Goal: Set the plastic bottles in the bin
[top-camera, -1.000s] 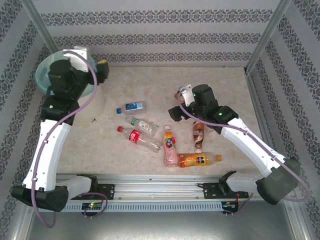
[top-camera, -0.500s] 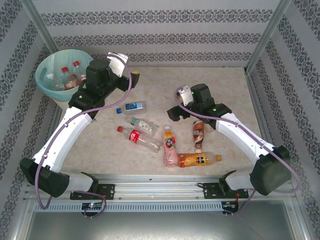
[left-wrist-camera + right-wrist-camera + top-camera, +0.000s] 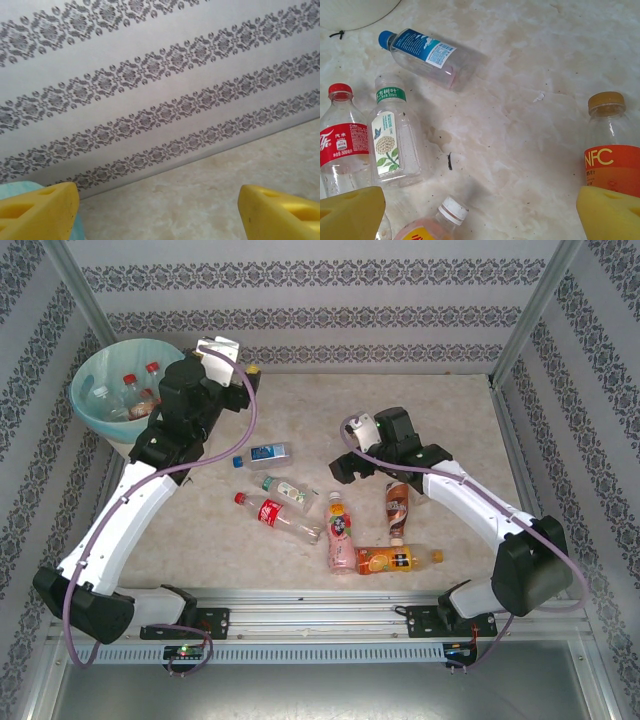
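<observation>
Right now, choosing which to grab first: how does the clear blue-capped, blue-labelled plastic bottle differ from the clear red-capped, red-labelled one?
The clear blue-labelled bottle has a blue cap, the clear red-labelled bottle a red one. The blue-labelled bottle lies alone, nearer the teal-lined bin; the red-labelled bottle lies beside a green-labelled bottle. The red-labelled bottle looks longer. Both lie sideways on the table, capped.
</observation>
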